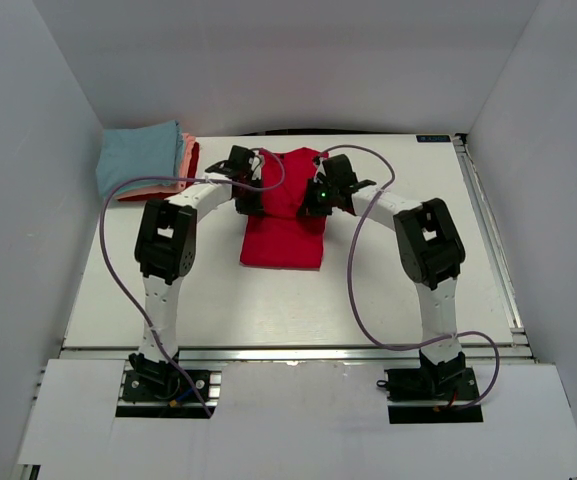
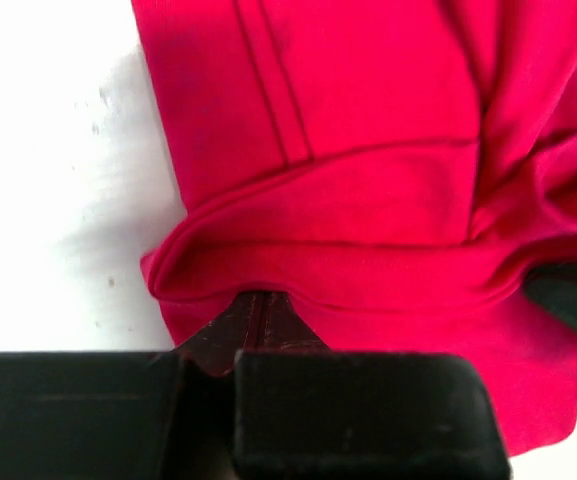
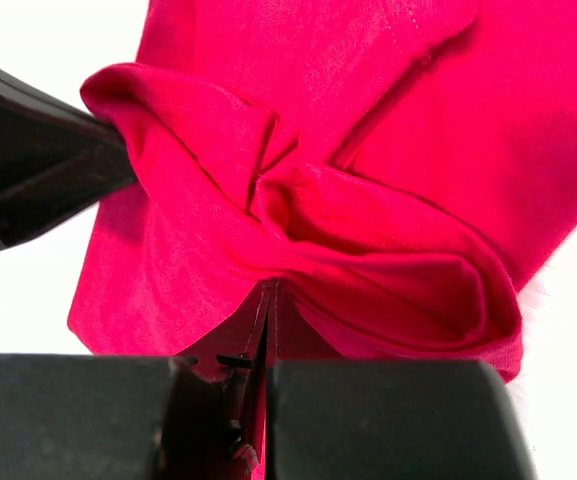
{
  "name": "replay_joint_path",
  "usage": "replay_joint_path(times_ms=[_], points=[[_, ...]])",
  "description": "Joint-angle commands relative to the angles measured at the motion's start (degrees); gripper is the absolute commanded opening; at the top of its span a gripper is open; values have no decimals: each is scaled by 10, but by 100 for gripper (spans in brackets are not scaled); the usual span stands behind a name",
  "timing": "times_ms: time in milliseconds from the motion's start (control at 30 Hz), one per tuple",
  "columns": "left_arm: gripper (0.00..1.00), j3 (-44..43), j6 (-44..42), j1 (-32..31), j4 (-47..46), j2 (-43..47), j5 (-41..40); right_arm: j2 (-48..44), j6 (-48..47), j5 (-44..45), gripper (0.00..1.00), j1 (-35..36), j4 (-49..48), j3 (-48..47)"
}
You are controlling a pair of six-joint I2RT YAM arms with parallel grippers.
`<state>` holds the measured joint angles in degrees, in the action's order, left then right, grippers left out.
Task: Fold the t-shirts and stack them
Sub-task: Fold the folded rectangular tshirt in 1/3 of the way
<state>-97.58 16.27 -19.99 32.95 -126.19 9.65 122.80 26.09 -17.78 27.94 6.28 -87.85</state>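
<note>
We have the left gripper (image 2: pixel 255 312) and right gripper (image 3: pixel 268 300) each pinched tight on the middle of the bright red cloth t-shirt (image 1: pixel 282 243), one per side, likely so the fold lands square.

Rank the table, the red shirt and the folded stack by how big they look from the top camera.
1. Table.
2-3. Red shirt and folded stack: they look close, and the arms hide part of the shirt, so I won't rank them.

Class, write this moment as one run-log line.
left fingers: shut on red t-shirt | right fingers: shut on red t-shirt | folded stack: far-left corner
</note>
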Motion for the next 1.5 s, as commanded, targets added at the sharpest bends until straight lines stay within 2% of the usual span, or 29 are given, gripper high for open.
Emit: replay_joint_path(times_ms=[0, 400, 700, 967, 1100, 1167, 1267, 1300, 1333, 1400, 1467], points=[[0, -30, -7, -2, -3, 1, -7, -2, -9, -1, 0, 7, 2, -19], [0, -41, 0, -2, -19, 13, -23, 1, -18, 37, 0, 9, -25, -14], [0, -78, 4, -2, -20, -21, -31, -5, -45, 98, 0, 8, -46, -51], [0, -89, 4, -2, -18, -34, -42, 24, -76, 129, 0, 0, -12, -107], [0, -73, 3, -1, -23, -7, -87, -16, -97, 157, 0, -1, -33, -65], [0, -54, 6, 4, -38, 40, -150, -62, -107, 171, 0, -8, -36, -43], [10, -26, 9, 23, -25, 110, -204, -128, -103, 152, 6, -36, -7, 5], [20, -19, 5, 29, -18, 129, -205, -142, -97, 131, 11, -48, 9, 16], [27, 4, 4, 36, -9, 146, -186, -157, -90, 81, 19, -71, 41, 43], [38, 35, 2, 53, 28, 190, -154, -208, -75, 40, 25, -85, 53, 87], [41, 118, 6, 54, 27, 221, -125, -256, -70, 22, 32, -85, 70, 151]])
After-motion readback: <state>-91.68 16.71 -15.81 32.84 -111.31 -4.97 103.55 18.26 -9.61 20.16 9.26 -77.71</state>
